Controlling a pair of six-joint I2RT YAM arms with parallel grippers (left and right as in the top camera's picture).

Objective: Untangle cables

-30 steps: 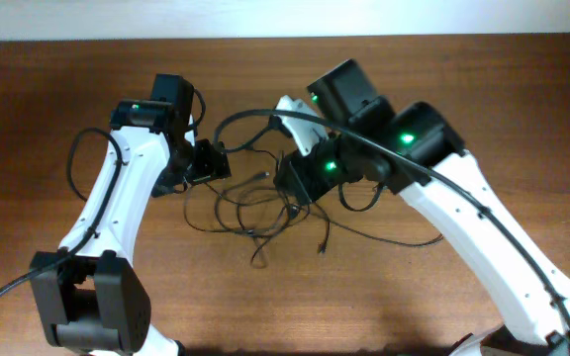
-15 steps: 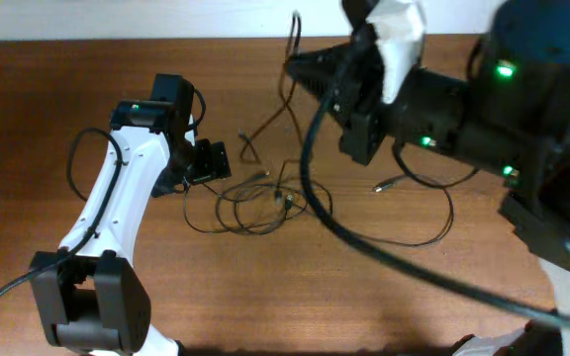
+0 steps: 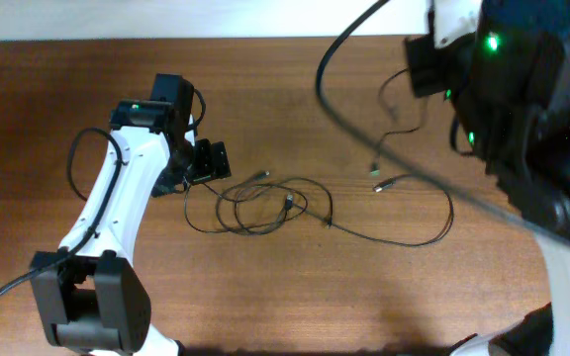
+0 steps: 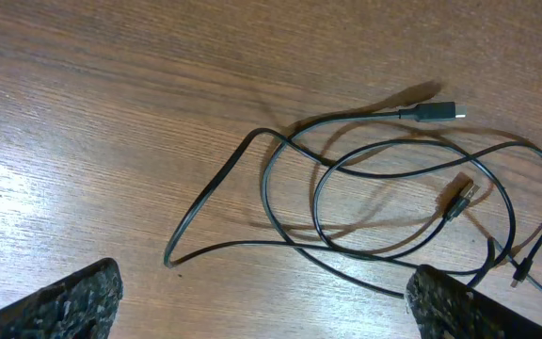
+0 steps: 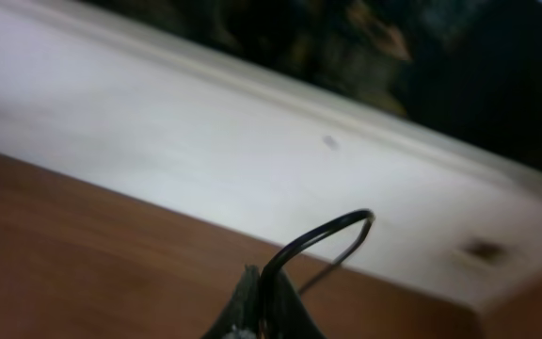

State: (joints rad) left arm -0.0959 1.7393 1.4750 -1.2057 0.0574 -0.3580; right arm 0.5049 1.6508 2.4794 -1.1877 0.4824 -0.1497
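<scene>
**Left tool wide open by the tangle; right tool clamped on one strand**

On the left wrist view, my left tool (image 4: pixel 262 287) has its fingers far apart, one in each lower corner of the frame. Nothing sits between them and nothing touches them. Just beyond, the cables (image 4: pixel 264 188) lie on the desk (image 4: pixel 111 94) in loose, overlapping loops across the middle and right of the frame. A dark plug (image 4: pixel 436 112) sits at the upper right, and a silver-tipped plug (image 4: pixel 459 196) lies inside the loops.

On the right wrist view, which is blurred, my right tool (image 5: pixel 262 306) shows at bottom centre. Its fingers are pressed together on a thin black strand (image 5: pixel 332 226), which arcs up and to the right out of the grip.

From overhead, the left tool is at centre left, right at the left edge of the loops. The loops spread over the middle of the frame, and one long run sweeps off toward the right. The right arm (image 3: pixel 522 99) fills the upper right, lifted close to the camera. A thin wire trails down from it toward centre right. From up here I cannot make out the right tool's fingers.
</scene>
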